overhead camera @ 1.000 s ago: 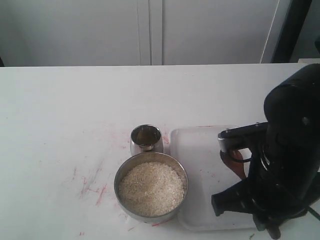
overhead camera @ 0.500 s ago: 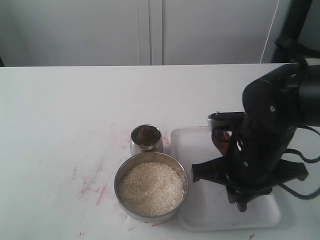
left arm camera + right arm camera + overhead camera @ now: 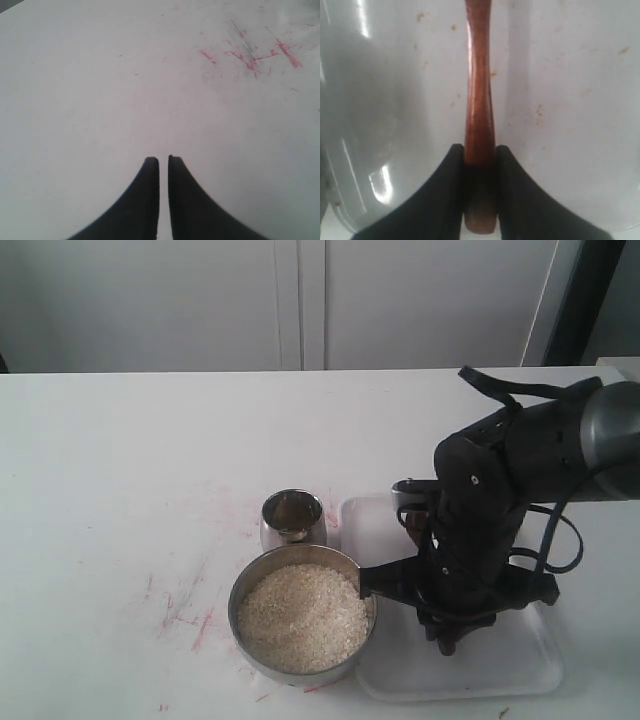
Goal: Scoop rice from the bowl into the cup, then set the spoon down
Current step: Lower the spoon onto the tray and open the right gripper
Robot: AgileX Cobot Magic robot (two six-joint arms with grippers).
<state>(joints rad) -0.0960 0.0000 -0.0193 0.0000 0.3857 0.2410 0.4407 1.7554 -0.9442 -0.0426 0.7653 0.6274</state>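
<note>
The steel bowl (image 3: 243, 592) holds a level mass of rice (image 3: 302, 618) at the front middle of the table. The small steel cup (image 3: 293, 517) stands just behind it, touching or nearly touching its rim. My right gripper (image 3: 480, 150) is shut on the end of the reddish-brown spoon handle (image 3: 479, 95), held above the white tray (image 3: 570, 100). The spoon's bowl is out of the wrist view. In the exterior view the right arm (image 3: 480, 530) hangs over the tray beside the bowl's right rim and hides most of the spoon. My left gripper (image 3: 163, 159) is shut on nothing over bare table.
The white tray (image 3: 520, 670) lies right of the bowl, partly under the right arm. Red scribble marks (image 3: 185, 615) stain the table left of the bowl. A pale cabinet wall (image 3: 300, 300) runs behind the table.
The right arm has swung left across the tray with the spoon, from the tray's right front part to beside the bowl's right rim. Bowl and cup have not moved.
</note>
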